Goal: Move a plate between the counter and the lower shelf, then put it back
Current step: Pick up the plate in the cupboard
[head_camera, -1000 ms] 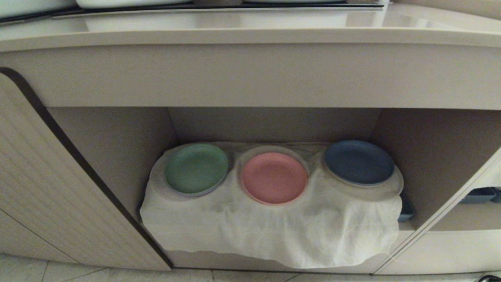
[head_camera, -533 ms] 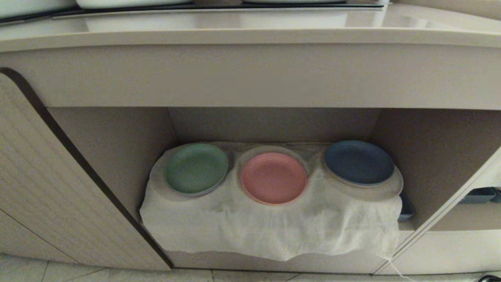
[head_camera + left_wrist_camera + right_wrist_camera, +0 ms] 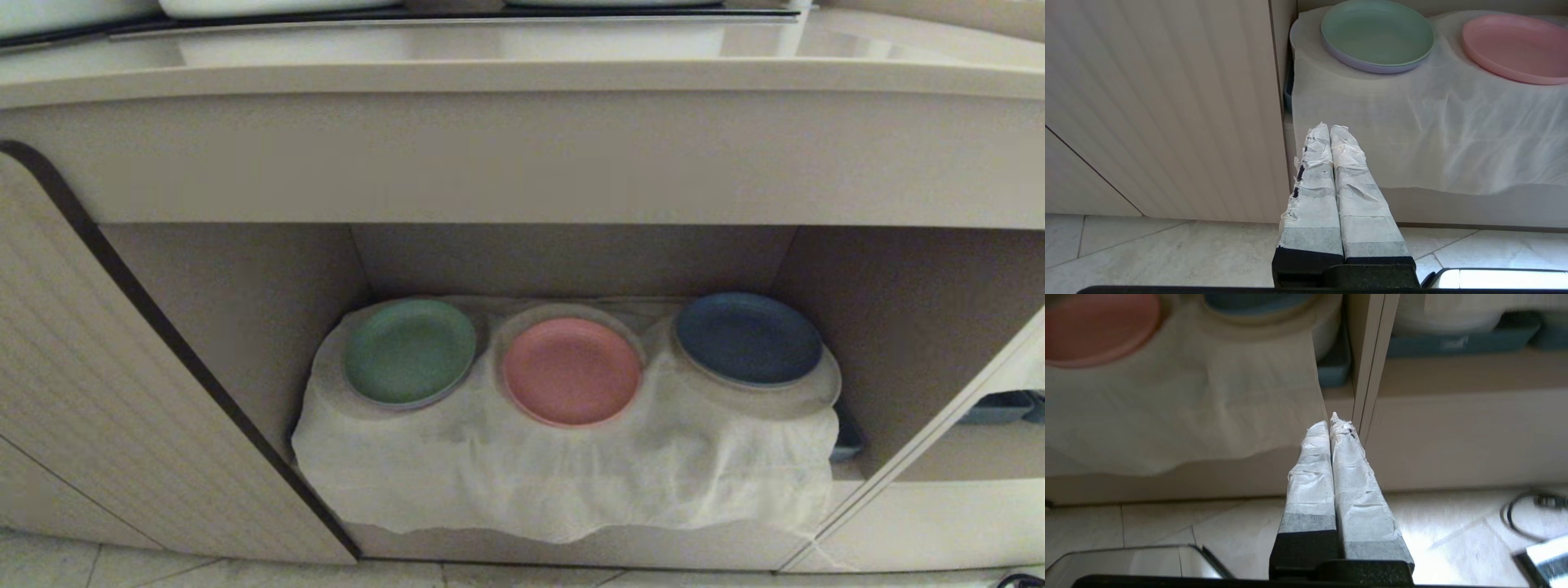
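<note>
A: Start with the biggest thing. What do you see of the counter (image 3: pixel 522 73)?

B: Only its thick front edge and a strip of top; the far part is cut off at the picture's upper edge, with a black hob panel (image 3: pixel 457 15) barely showing and some white ware too cropped to identify.

A: And under it?

B: The lower shelf (image 3: pixel 571 261), a beige niche. A gauzy off-white cloth (image 3: pixel 563 474) covers the board and hangs over the front, hiding whatever makes the round humps. An open cabinet door (image 3: pixel 122 392) stands at the left.

A: Where's the plate (image 3: pixel 571 371)?

B: On the middle hump, between the green plate (image 3: pixel 410 351) and the dark blue plate (image 3: pixel 749 339), none of them touching.

A: Anything tucked away?

B: A blue tray (image 3: pixel 1333 363) peeks from under the cloth's right end, mostly hidden. A black cable (image 3: pixel 1527 510) lies on the floor tiles (image 3: pixel 1167 253), blurred.

A: The arms?

B: Neither appears from the head. Left gripper (image 3: pixel 1329 128) hangs low before the shelf's left corner, taped fingers pressed together, empty. Right gripper (image 3: pixel 1329 424) is low by the right divider, fingers closed on the cloth's front right corner.
</note>
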